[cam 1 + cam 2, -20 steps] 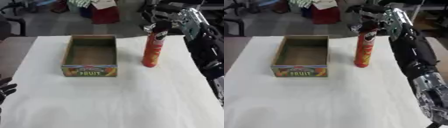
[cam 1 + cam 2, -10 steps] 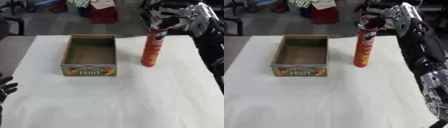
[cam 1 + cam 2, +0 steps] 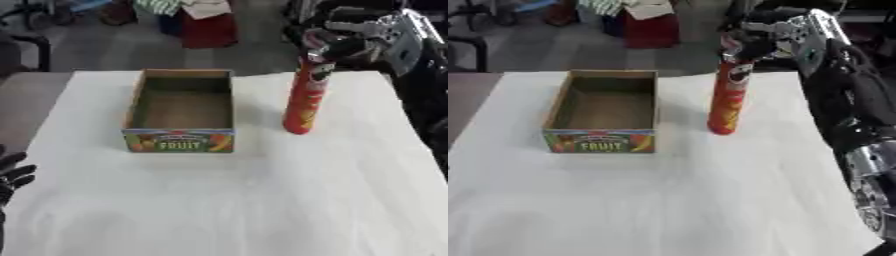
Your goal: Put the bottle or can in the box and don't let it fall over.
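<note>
Table [image 3: 262,200] surface is covered with a white cloth and fills most of the frame. Cardboard box [image 3: 179,110] sits left of centre, open at the top and empty inside, with the word FRUIT printed on its near wall. The box's long axis runs away from the camera.

A tall red can [image 3: 305,97] stands upright on the cloth, right of centre in the frame, well apart from the box's right wall. The can's base rests on the table; a slight lean toward the upper right is visible, though the head's own tilt may account for it.

The right hand [image 3: 776,37] enters from the upper right of the frame, with its black and silver forearm running down the right edge. Its fingers are open around the top end of the can, not closed on the cap area. Whether the thumb contacts the far side of the can cannot be determined.

The left hand [image 3: 10,172] shows at the lower left edge of the left eye view, off the cloth's near corner, with fingers relaxed and spread and holding nothing.
</note>
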Tool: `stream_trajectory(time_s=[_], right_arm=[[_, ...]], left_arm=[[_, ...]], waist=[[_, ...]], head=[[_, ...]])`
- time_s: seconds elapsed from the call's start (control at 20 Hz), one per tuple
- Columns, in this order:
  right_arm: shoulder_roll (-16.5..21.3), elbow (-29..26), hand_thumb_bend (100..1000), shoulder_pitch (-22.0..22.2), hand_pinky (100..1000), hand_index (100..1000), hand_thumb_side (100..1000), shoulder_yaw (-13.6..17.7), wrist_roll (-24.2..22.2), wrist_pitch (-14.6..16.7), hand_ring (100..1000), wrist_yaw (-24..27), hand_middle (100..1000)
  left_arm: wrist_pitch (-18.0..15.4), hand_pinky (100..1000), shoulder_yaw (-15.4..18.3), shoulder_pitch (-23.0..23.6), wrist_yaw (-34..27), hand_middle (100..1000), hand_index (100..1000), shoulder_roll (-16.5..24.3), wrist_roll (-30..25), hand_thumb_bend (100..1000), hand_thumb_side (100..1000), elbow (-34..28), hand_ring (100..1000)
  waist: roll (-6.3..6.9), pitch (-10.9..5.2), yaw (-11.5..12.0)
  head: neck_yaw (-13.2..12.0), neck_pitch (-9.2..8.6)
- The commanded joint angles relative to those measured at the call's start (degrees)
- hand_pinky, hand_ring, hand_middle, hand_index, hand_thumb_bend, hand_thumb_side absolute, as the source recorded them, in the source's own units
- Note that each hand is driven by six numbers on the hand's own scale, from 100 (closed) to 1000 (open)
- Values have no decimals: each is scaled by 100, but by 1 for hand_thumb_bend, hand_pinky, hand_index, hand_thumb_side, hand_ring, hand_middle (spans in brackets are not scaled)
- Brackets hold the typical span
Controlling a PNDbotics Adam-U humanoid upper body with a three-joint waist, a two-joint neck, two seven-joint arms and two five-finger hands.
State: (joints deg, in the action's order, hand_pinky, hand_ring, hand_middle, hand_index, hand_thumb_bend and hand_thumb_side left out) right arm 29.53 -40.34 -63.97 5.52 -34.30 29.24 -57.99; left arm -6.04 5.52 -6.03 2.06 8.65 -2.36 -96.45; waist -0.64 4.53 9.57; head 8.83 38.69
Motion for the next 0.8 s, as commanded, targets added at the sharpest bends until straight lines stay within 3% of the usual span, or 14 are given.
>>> stream_trajectory(time_s=[0.05, 0.1, 0.25, 0.35, 0.45, 0.5, 0.65, 0.8], right_arm=[[177, 141, 248, -54, 1000, 1000, 788, 70, -30, -90, 1000, -104, 1000], [171, 179, 242, -43, 968, 1000, 778, 79, -48, -120, 1000, -106, 1000], [142, 215, 194, -18, 792, 1000, 736, 94, -78, -144, 872, -50, 1000], [128, 193, 100, -13, 648, 1000, 645, 95, -57, -115, 731, -1, 984], [118, 153, 100, -8, 571, 989, 539, 87, 10, -50, 627, 38, 931], [112, 133, 100, -4, 543, 952, 446, 84, 56, -7, 589, 58, 889], [93, 81, 100, 8, 471, 843, 285, 68, 219, 125, 495, 117, 777], [75, 43, 100, 22, 355, 681, 139, 58, 403, 235, 411, 180, 591]], left_arm=[[-8, 787, 32, -31, -26, 775, 974, 132, 25, 251, 1000, -110, 742], [-8, 787, 32, -32, -26, 775, 974, 131, 25, 251, 1000, -111, 742], [-9, 787, 34, -33, -32, 775, 974, 128, 30, 251, 1000, -112, 741], [-9, 787, 32, -35, -36, 775, 974, 126, 29, 250, 1000, -112, 741], [-9, 787, 32, -36, -40, 775, 974, 124, 29, 250, 1000, -112, 741], [-9, 787, 32, -36, -41, 775, 974, 124, 30, 250, 1000, -112, 741], [-8, 787, 31, -40, -45, 775, 974, 122, 31, 250, 1000, -112, 741], [-7, 787, 33, -44, -47, 775, 974, 120, 35, 250, 1000, -114, 740]], waist=[[20, -92, -1], [22, -91, 0], [33, -91, 5], [36, -91, 9], [37, -91, 11], [37, -91, 12], [35, -90, 15], [36, -91, 23]], head=[[-7, -3], [-7, -2], [-1, -3], [2, -2], [2, -1], [3, -2], [4, -2], [4, -5]])
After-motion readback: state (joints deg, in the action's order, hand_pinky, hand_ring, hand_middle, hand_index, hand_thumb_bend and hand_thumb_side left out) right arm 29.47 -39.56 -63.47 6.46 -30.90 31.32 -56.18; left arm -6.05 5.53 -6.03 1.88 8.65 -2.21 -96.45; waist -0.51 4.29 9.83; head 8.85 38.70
